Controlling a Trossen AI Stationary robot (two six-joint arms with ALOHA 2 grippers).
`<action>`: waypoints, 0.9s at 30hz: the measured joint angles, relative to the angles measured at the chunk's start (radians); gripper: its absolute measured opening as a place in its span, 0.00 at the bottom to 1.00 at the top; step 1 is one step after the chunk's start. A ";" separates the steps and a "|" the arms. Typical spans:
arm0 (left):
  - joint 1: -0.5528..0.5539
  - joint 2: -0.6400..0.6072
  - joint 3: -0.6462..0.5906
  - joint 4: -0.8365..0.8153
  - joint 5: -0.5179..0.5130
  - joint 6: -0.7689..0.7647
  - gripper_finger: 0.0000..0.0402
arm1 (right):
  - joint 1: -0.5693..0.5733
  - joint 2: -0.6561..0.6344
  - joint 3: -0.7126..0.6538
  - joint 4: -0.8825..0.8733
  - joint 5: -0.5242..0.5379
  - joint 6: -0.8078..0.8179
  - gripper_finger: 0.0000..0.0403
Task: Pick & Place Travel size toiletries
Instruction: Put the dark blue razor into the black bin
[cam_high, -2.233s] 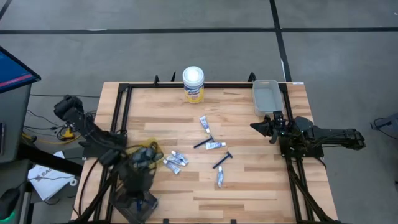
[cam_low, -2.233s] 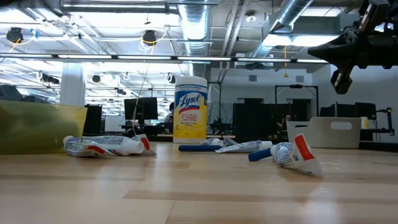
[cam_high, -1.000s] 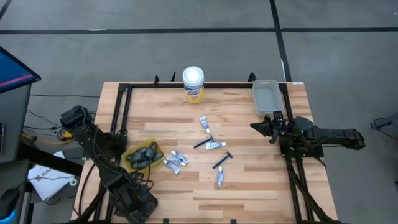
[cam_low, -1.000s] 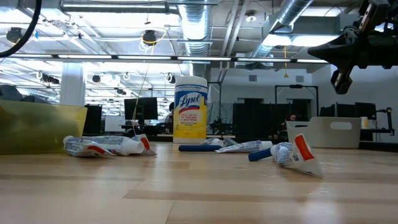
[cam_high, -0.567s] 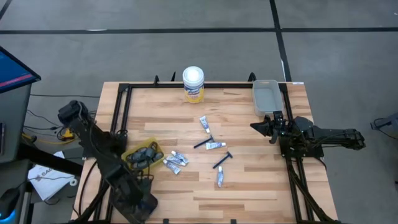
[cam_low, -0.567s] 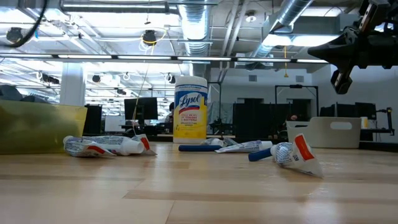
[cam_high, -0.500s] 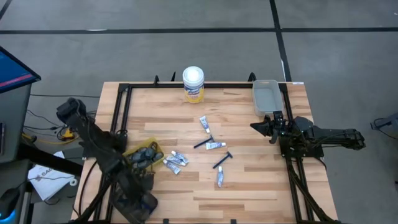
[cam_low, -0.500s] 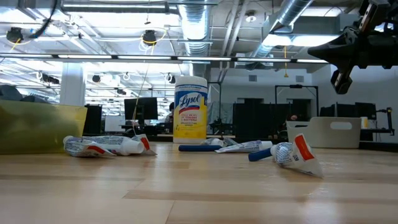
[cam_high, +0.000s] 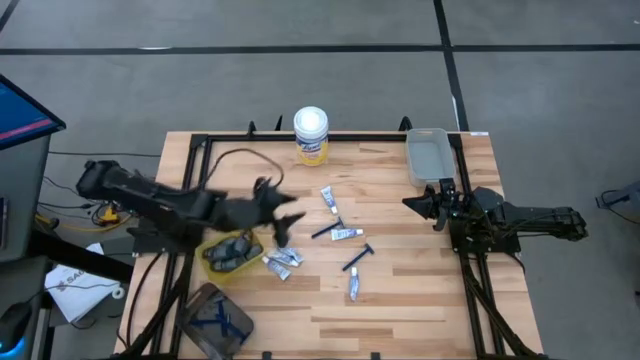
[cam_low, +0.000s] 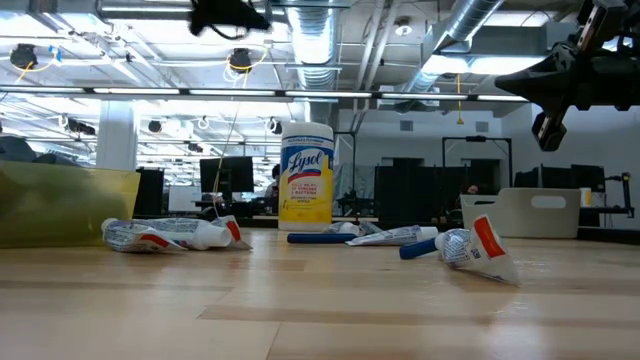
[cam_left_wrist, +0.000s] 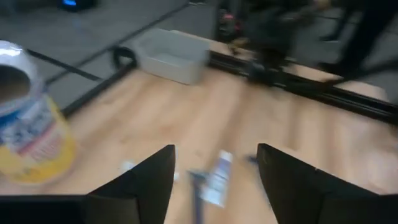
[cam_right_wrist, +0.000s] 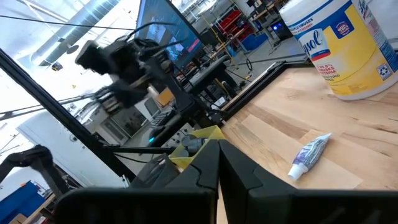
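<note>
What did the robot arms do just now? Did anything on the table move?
The left gripper swung up from the dark tray at the table's near-left corner to above the middle, beside the yellow tray, jaws open and empty. The right gripper stayed by the grey bin. The tubes, razors and wipes canister did not move.

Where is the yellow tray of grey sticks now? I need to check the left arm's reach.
In the high view the yellow tray sits near the table's left edge, just under the left gripper, with three white tubes right beside it.

canister blocks rear, front seemingly open
</note>
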 joint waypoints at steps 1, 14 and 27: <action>0.036 0.029 0.000 0.035 0.004 0.018 0.57 | 0.000 0.000 0.000 0.000 0.000 0.000 0.00; 0.139 0.469 0.000 0.224 0.095 0.071 0.61 | 0.000 0.000 0.000 0.000 0.000 0.000 0.00; 0.129 0.700 0.000 0.330 0.112 -0.041 0.61 | 0.000 0.000 0.000 0.001 0.000 0.000 0.00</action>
